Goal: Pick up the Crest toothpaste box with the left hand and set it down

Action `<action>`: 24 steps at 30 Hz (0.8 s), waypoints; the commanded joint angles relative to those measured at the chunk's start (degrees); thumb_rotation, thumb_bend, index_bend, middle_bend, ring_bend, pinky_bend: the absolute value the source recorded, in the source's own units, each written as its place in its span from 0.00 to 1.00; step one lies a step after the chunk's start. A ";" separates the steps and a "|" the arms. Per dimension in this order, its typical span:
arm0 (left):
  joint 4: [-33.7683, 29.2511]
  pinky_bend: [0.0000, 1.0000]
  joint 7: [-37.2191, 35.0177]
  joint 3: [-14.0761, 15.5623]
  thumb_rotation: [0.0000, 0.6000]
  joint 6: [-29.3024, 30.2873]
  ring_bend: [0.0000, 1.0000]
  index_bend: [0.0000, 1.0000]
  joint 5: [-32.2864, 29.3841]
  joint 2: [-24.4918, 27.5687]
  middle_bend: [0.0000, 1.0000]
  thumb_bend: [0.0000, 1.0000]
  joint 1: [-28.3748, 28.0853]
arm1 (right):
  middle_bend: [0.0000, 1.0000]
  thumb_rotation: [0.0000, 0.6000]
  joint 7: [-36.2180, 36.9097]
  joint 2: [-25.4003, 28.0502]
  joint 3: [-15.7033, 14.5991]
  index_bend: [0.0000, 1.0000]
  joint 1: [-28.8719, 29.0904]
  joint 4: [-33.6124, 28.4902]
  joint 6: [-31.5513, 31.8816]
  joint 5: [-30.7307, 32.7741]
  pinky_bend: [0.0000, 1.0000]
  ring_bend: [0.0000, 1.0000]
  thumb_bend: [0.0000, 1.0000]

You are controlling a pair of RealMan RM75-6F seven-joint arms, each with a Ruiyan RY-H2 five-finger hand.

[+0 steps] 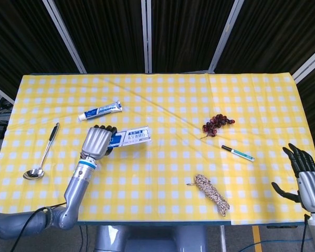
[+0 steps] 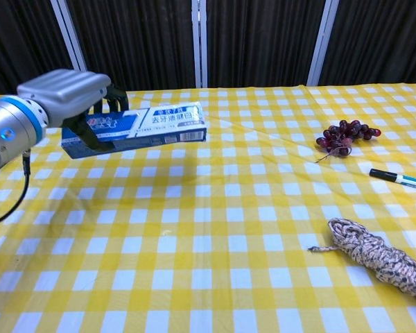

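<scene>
We see the Crest toothpaste box [image 1: 127,137] [image 2: 135,126] off the yellow checked cloth, a long blue-and-white carton with printed lettering, clear of the table in the chest view. It lies nearly level, its free end tipped slightly up toward 3 o'clock. Its 9 o'clock end sits inside the left hand's [image 1: 96,142] [image 2: 66,94] grip.

We see a matt checked cloth [image 2: 215,236] with faint creases covering the bench. The toothpaste box [image 2: 152,123] looks like printed cardboard with a slight sheen. The left robot hand [image 2: 66,94] has a smooth, satin grey metallic shell with dark fingers [image 2: 100,107]; the right robot hand [image 1: 307,176] shows the same finish. The spoon [image 1: 41,158] is polished metal. The toothpaste tube [image 1: 100,111] seems glossy plastic. The rope [image 2: 378,257] is rough, braided fibre, the pen [image 2: 401,180] smooth plastic, and the grapes [image 2: 345,134] dull-skinned.
</scene>
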 commanded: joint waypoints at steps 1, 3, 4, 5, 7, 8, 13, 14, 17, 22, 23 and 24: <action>-5.12 0.46 3.29 0.57 1.00 0.64 0.45 0.60 3.32 7.49 0.43 0.44 0.10 | 0.00 1.00 -0.11 0.07 -0.06 0.02 -0.02 -0.13 0.04 -0.12 0.00 0.00 0.13; -6.72 0.46 5.50 0.66 1.00 0.93 0.45 0.59 4.14 10.33 0.42 0.44 -0.15 | 0.00 1.00 -0.21 0.09 -0.07 0.02 -0.06 -0.21 0.19 -0.23 0.00 0.00 0.13; -7.19 0.46 6.12 0.70 1.00 0.97 0.45 0.58 4.38 11.24 0.42 0.44 -0.22 | 0.00 1.00 -0.25 0.09 -0.07 0.02 -0.08 -0.24 0.25 -0.26 0.00 0.00 0.13; -7.83 0.45 7.04 0.76 1.00 1.04 0.45 0.57 4.73 12.56 0.41 0.44 -0.32 | 0.00 1.00 -0.30 0.09 -0.08 0.02 -0.11 -0.27 0.34 -0.31 0.00 0.00 0.13; -9.10 0.45 9.15 1.17 1.00 0.77 0.45 0.56 6.05 16.04 0.39 0.44 -0.64 | 0.00 1.00 -0.38 0.12 -0.15 0.02 -0.19 -0.40 0.50 -0.49 0.00 0.00 0.13; -9.55 0.44 9.75 1.36 1.00 0.61 0.45 0.54 6.46 17.16 0.39 0.44 -0.73 | 0.00 1.00 -0.41 0.13 -0.17 0.02 -0.21 -0.42 0.54 -0.53 0.00 0.00 0.13; -10.24 0.44 13.22 2.61 1.00 0.87 0.42 0.52 10.63 21.25 0.35 0.44 -1.33 | 0.00 1.00 -0.38 0.21 -0.20 0.02 -0.32 -0.65 0.83 -0.70 0.00 0.00 0.13; -10.16 0.44 13.62 2.77 1.00 1.10 0.42 0.51 11.63 21.66 0.35 0.44 -1.42 | 0.00 1.00 -0.36 0.22 -0.20 0.02 -0.35 -0.65 0.88 -0.72 0.00 0.00 0.13; -9.99 0.43 14.17 3.19 1.00 1.61 0.41 0.51 14.54 22.70 0.34 0.44 -1.62 | 0.00 1.00 -0.27 0.25 -0.16 0.02 -0.39 -0.66 1.06 -0.77 0.00 0.00 0.13; -9.66 0.43 14.18 3.50 1.00 2.37 0.40 0.48 18.09 23.40 0.32 0.44 -1.77 | 0.00 1.00 -0.20 0.25 -0.16 0.02 -0.39 -0.62 1.00 -0.71 0.00 0.00 0.13; -9.59 0.42 14.23 3.60 1.00 2.48 0.39 0.47 18.86 23.56 0.31 0.44 -1.79 | 0.00 1.00 -0.18 0.26 -0.16 0.02 -0.38 -0.62 0.98 -0.70 0.00 0.00 0.13; -9.49 0.42 14.36 3.66 1.00 2.60 0.39 0.47 19.58 23.70 0.31 0.44 -1.82 | 0.00 1.00 -0.17 0.26 -0.16 0.02 -0.37 -0.64 0.97 -0.71 0.00 0.00 0.13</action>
